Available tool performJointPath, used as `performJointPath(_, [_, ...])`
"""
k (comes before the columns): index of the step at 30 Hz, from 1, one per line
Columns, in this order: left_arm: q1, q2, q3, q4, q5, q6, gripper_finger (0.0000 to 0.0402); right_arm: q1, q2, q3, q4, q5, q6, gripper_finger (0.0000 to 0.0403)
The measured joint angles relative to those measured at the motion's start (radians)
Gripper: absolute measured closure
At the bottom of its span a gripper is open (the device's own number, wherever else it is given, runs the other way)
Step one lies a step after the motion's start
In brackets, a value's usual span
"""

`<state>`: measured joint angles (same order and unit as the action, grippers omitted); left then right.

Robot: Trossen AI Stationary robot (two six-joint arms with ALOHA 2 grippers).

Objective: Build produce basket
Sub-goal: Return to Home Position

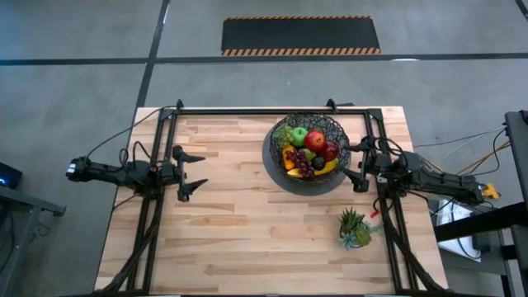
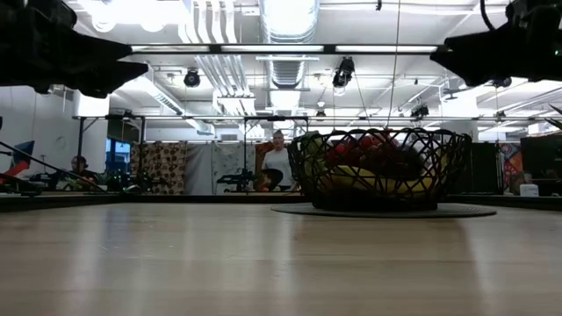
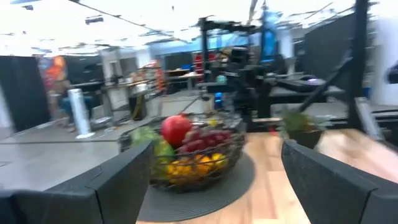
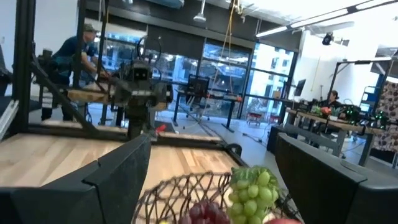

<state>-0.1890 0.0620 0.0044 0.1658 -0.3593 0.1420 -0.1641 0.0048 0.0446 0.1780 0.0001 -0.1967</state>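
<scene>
The basket (image 1: 307, 152), a round black wire bowl on a dark grey disc, stands at the table's far right and holds the produce (image 1: 309, 150): red and green apples, purple and green grapes, a banana, an orange piece. It also shows in the low view as the basket (image 2: 379, 170) and in the left wrist view as the basket (image 3: 186, 155). My left gripper (image 1: 194, 172) hovers open at the table's left, pointing at the basket. Just right of the basket, my right gripper (image 1: 357, 163) hovers open, above the basket's rim (image 4: 186, 186).
A small spiky green potted plant (image 1: 355, 228) stands on the table near the right edge, in front of my right arm. A black frame (image 1: 272, 110) runs along the table's far edge and down both sides. Bare wood lies in the middle and near part.
</scene>
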Motion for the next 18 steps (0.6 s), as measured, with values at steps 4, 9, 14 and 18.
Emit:
performJointPath(4, [0.000, 0.004, 0.000, 0.000, -0.066, 0.028, 0.0068, 0.000, 0.006, -0.033, -0.016, 0.000, -0.025, 0.0076])
performJointPath(9, [0.000, 0.012, 0.000, 0.000, -0.069, 0.028, 0.0068, 0.000, 0.007, -0.033, -0.017, 0.000, -0.022, 0.0076])
performJointPath(14, [0.000, 0.016, 0.000, 0.000, -0.069, 0.028, 0.0068, 0.000, 0.011, -0.033, -0.020, 0.000, -0.021, 0.0076])
performJointPath(18, [0.000, 0.017, 0.000, 0.001, -0.069, 0.028, 0.0068, 0.000, 0.011, -0.033, -0.023, 0.000, -0.039, 0.0076])
